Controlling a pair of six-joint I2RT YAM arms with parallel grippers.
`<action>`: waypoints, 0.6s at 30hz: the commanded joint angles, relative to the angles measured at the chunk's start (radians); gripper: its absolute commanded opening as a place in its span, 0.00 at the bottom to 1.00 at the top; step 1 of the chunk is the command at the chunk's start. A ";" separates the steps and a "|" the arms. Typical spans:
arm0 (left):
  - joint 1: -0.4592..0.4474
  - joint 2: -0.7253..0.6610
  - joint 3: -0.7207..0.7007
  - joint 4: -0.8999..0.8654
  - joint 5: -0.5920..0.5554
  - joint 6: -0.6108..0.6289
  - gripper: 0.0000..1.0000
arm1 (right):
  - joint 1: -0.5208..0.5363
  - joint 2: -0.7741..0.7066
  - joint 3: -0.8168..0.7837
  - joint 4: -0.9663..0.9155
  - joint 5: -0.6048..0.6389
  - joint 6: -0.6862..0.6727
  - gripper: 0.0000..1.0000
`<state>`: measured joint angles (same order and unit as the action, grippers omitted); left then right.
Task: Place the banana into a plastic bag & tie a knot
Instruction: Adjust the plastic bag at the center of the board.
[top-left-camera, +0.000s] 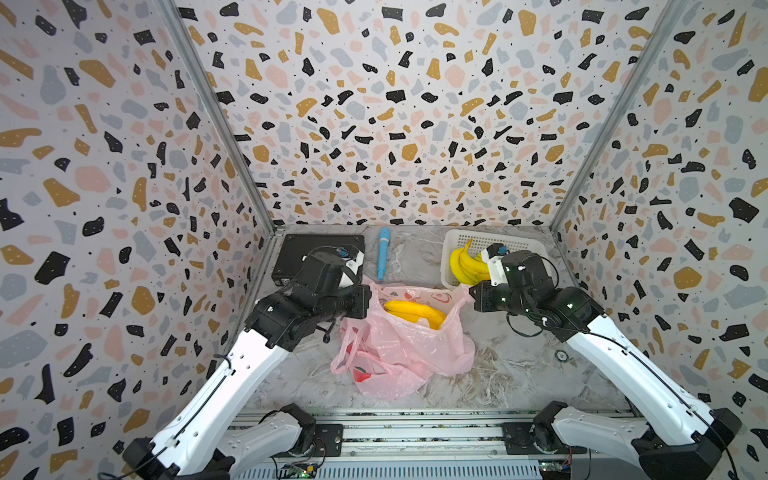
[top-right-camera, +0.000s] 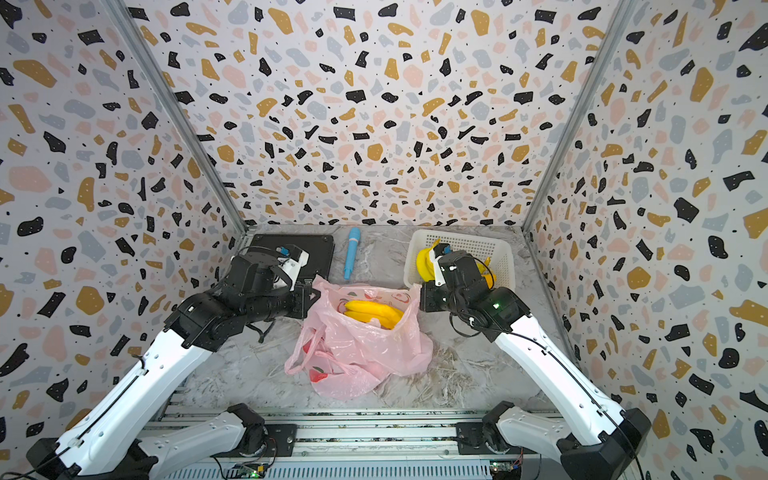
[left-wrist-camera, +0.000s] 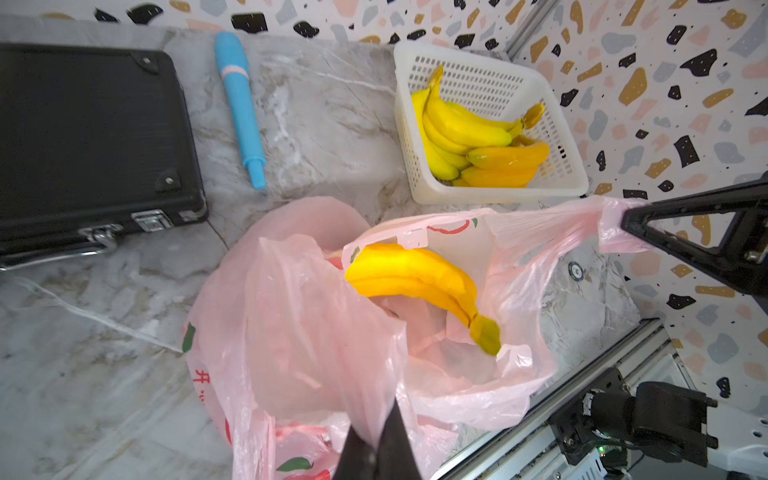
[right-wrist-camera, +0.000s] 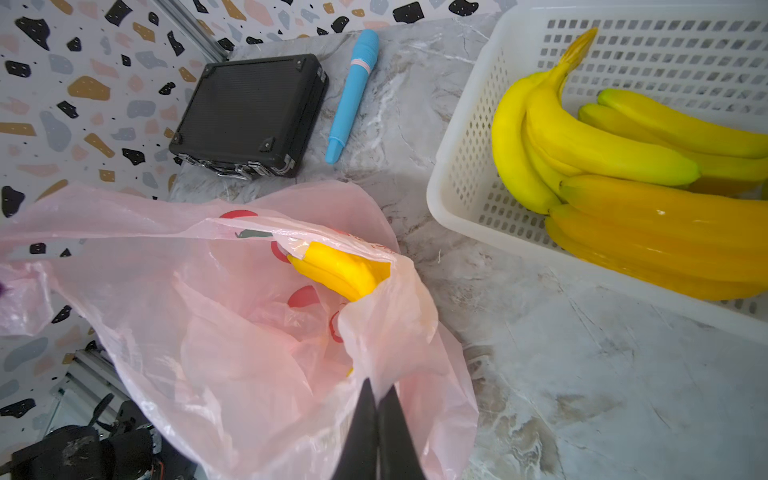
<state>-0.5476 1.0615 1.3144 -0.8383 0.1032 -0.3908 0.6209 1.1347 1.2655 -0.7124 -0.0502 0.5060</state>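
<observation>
Pinching opposite rims of the pink plastic bag (top-left-camera: 415, 353), left gripper (left-wrist-camera: 376, 442) and right gripper (right-wrist-camera: 377, 413) both clamp its film; the banana bunch (top-left-camera: 415, 312) lies inside. Uneven pulling could tear or slip it.

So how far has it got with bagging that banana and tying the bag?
Done: the banana lies inside the pink bag. In hand: the left gripper and right gripper are each shut on the bag's rim, on opposite sides. Left: the knot; nothing is tied yet.
</observation>
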 joint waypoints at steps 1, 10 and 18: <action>0.009 0.010 0.062 -0.027 -0.061 0.045 0.00 | -0.001 0.006 0.081 -0.034 -0.028 -0.015 0.00; 0.014 0.045 0.107 0.021 -0.080 0.064 0.00 | -0.001 0.045 0.242 -0.016 0.001 -0.038 0.00; 0.021 0.088 0.260 0.009 -0.119 0.102 0.00 | -0.001 0.101 0.407 -0.022 -0.015 -0.044 0.00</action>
<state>-0.5335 1.1610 1.5234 -0.8597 0.0120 -0.3218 0.6209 1.2438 1.6093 -0.7330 -0.0608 0.4770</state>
